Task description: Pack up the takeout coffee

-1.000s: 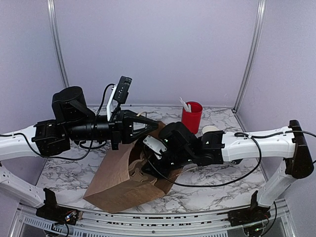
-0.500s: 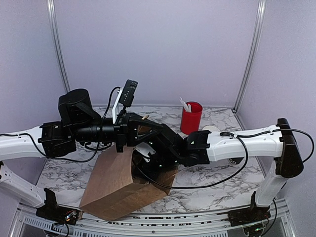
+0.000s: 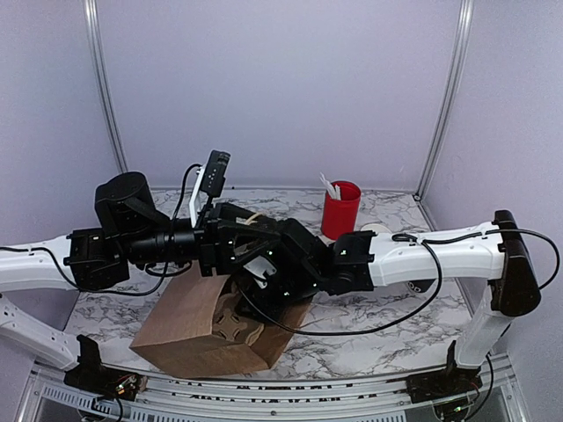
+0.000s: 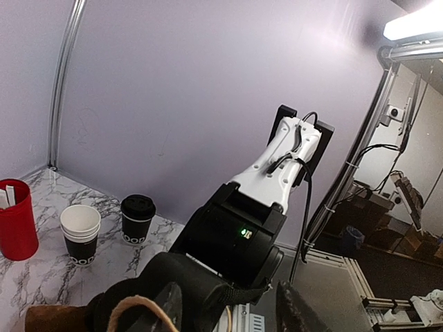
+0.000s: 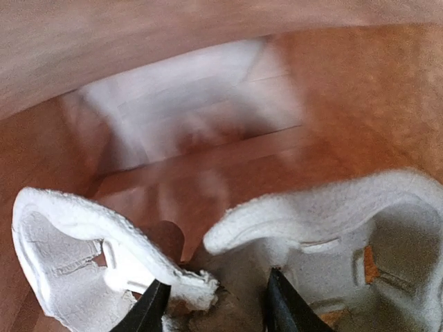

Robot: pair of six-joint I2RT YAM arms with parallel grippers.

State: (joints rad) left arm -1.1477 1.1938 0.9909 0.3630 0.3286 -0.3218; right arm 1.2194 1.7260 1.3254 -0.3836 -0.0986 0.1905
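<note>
white arms (image 3: pixel 457 251), black joints (image 3: pixel 123 198), black cables (image 3: pixel 378 327)

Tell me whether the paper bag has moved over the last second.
Yes: the paper bag has swung leftward, its near corner farther from the red cup.

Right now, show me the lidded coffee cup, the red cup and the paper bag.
lidded coffee cup (image 4: pixel 138 223): left wrist view, side wall.
red cup (image 3: pixel 341 215): top view, outer wall.
paper bag (image 3: pixel 180 318): top view, near side.

I saw the takeout coffee (image 4: pixel 138 218) at the lower left of my left wrist view. It was a small black paper cup with pale print, its round black lid on, standing upright.
</note>
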